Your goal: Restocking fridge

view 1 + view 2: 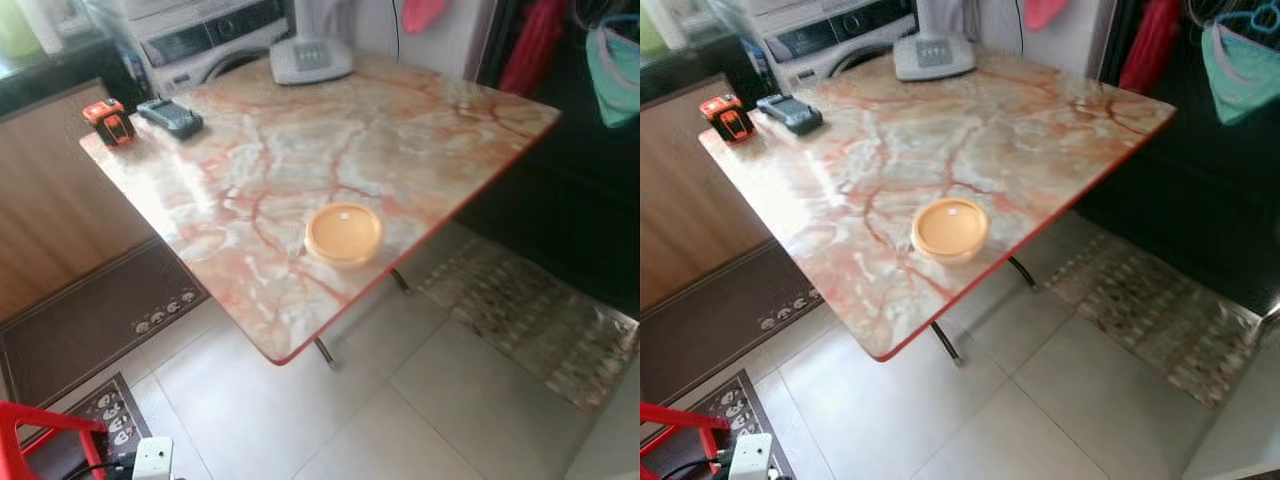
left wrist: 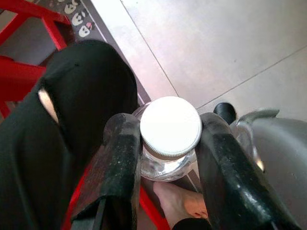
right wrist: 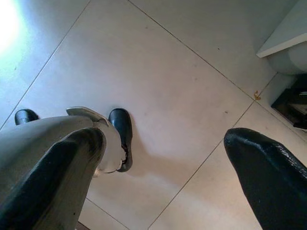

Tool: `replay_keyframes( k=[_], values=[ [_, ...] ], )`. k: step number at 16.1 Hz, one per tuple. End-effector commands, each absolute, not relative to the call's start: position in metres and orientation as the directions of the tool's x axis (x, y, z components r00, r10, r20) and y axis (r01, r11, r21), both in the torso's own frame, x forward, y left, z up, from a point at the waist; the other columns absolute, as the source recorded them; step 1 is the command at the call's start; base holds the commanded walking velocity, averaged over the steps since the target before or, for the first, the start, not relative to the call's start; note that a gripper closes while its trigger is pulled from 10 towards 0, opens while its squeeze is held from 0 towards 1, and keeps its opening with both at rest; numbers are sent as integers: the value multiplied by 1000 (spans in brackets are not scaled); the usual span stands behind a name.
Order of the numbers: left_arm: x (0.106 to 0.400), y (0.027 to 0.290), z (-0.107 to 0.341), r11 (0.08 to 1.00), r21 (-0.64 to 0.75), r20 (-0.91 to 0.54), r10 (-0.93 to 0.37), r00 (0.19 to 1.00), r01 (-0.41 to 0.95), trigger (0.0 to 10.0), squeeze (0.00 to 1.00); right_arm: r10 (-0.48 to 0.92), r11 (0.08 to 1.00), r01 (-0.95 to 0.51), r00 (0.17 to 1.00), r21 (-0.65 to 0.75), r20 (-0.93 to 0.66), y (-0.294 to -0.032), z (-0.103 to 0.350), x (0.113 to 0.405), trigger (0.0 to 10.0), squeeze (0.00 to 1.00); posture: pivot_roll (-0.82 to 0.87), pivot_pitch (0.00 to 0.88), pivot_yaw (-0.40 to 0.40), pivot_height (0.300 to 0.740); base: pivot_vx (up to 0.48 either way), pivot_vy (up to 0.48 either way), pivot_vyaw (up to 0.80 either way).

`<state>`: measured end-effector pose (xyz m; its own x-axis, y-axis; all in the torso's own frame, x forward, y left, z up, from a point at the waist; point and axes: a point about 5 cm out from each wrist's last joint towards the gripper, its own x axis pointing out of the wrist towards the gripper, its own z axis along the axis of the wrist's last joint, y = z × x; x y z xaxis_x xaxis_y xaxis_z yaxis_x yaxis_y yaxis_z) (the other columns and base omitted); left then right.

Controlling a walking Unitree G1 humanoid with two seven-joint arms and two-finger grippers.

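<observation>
A clear bottle (image 2: 169, 153) with a white ribbed screw cap (image 2: 170, 125) sits between the two black fingers (image 2: 117, 167) of the left gripper (image 2: 168, 143), which is closed on its neck just under the cap while the arm hangs low over the tiled floor (image 2: 216, 48). It looks like a small water bottle: probably light, with smooth, slippery walls that would give if squeezed. The stiff neck below the cap seems the safest place to hold it. No label or writing can be read on it.

Beside it are a person's black-clad leg (image 2: 72, 143) and bare foot (image 2: 180, 203), and a red stool frame (image 2: 29, 57).

The right gripper (image 3: 163, 167) hangs idle, its fingers spread wide and holding nothing.

Farther off stands a marble-patterned table (image 1: 300, 150) carrying a shallow yellow lidded container (image 1: 344, 233) near its front edge. At the far side are an orange tape measure (image 1: 108, 121), a dark handset (image 1: 170, 116) and a grey fan base (image 1: 310, 58). No brand name is legible.
</observation>
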<state>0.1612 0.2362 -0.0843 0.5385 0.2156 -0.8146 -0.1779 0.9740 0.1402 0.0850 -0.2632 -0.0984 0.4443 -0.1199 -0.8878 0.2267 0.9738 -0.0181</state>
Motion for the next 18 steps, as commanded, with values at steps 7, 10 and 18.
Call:
replay_keyframes(
  k=[7,10,18],
  values=[
    [153,241,-87,973,156,-830,222,511,-170,10000,0,-115,974,225,416,-20,-902,-262,-101,78,10000,0,19,38,95,740,0,0,-800],
    [153,240,-87,974,162,-828,222,514,-160,10000,0,-114,975,221,415,-21,-902,-262,-100,79,10000,0,21,40,92,740,0,-202,-800],
    [152,239,-88,974,162,-829,221,513,-158,10000,0,-114,971,239,434,-8,-894,-262,-100,80,10000,0,26,43,88,740,0,-172,-700]
  ],
)
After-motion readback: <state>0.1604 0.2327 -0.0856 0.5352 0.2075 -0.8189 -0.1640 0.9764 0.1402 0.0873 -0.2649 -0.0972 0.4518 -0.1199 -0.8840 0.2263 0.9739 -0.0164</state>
